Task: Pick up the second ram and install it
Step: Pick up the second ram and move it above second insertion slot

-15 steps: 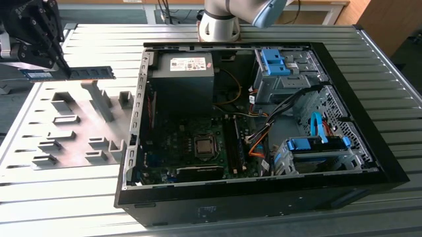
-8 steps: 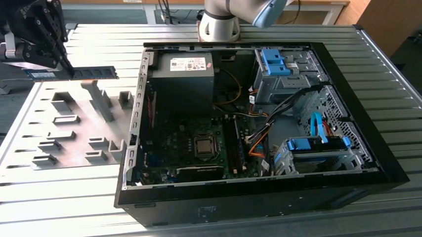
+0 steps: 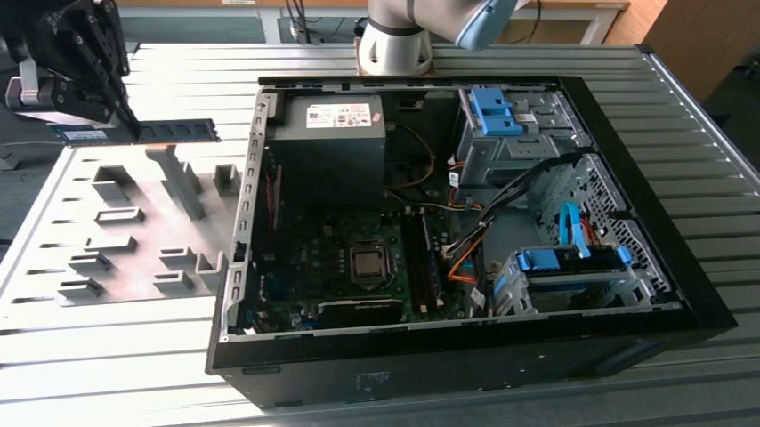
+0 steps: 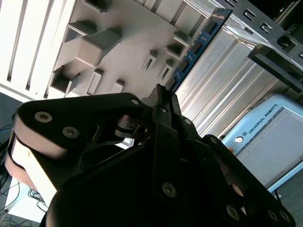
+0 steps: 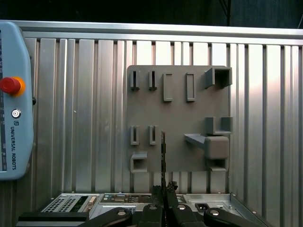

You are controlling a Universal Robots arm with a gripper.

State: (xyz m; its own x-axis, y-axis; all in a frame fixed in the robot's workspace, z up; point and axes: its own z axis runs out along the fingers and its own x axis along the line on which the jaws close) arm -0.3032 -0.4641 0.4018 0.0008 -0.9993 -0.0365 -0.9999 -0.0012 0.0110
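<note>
Your gripper (image 3: 126,127) was clenched on the second ram (image 3: 178,131), held above the grey holder plate (image 3: 137,253). Its long axis lay level, with the free end toward the open computer case (image 3: 695,298) on the ribbed metal table (image 3: 107,365).

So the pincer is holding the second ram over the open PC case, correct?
Not quite. The pincer is shut on the second ram, but it hangs over the grey holder plate, at the exterior view's left of the PC case, not over the case. The exterior view shows it.
</note>
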